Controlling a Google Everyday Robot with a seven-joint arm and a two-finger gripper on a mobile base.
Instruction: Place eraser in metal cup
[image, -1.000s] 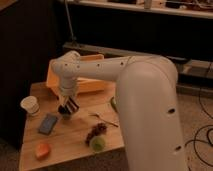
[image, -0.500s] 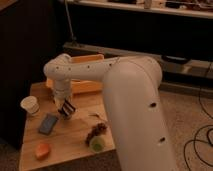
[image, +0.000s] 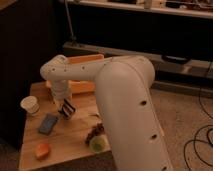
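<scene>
My gripper (image: 66, 109) hangs over the left part of the wooden table (image: 70, 142), between the white paper cup and the big arm. A small block with dark and white stripes, the eraser (image: 68, 107), shows at its tip, and the gripper is opening well above the tabletop. The metal cup is not in view; my arm (image: 125, 100) hides much of the table's right side.
A white paper cup (image: 30, 105) stands at the table's left edge. A flat blue-grey pad (image: 48, 123) lies just left of the gripper. An orange item (image: 42, 150), dark grapes (image: 95, 132) and a green fruit (image: 98, 144) lie near the front. An orange box (image: 80, 75) stands behind.
The arm has swung so that its big link covers more of the table's right side. The gripper has stayed near the blue-grey pad, shifting slightly.
</scene>
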